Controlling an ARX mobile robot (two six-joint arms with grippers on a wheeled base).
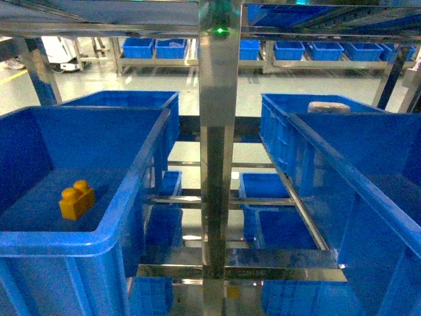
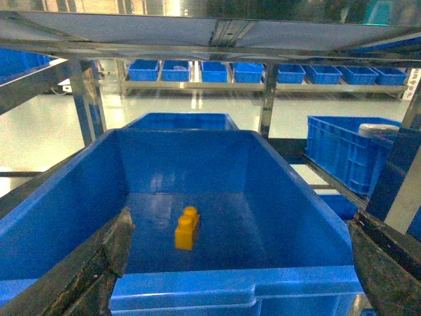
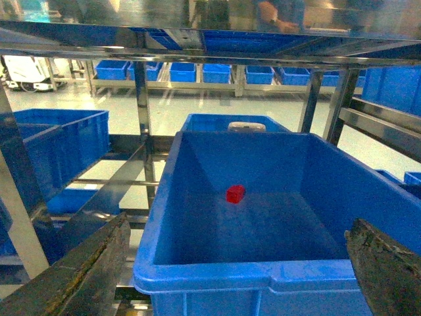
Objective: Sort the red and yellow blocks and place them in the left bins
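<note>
The yellow block (image 1: 77, 199) lies studs-up on the floor of the near left bin (image 1: 135, 181), alone there. In the left wrist view the same block (image 2: 187, 228) sits mid-floor of that bin (image 2: 237, 289). My left gripper (image 2: 240, 220) hangs open just outside the bin's near rim, nothing between its fingers. The red block (image 3: 235, 193) rests on the floor of the near right-hand blue tub (image 3: 217, 273); the head view hides it behind the tub's wall. My right gripper (image 3: 238, 224) is open and empty before that tub's near rim. Neither gripper shows in the head view.
A steel upright post (image 1: 217, 164) stands between the two near tubs. A second left bin (image 1: 131, 99) sits behind the first. The rear right tub (image 1: 289, 115) holds a pale round thing (image 1: 328, 106). Smaller blue bins fill the lower rack and far shelves.
</note>
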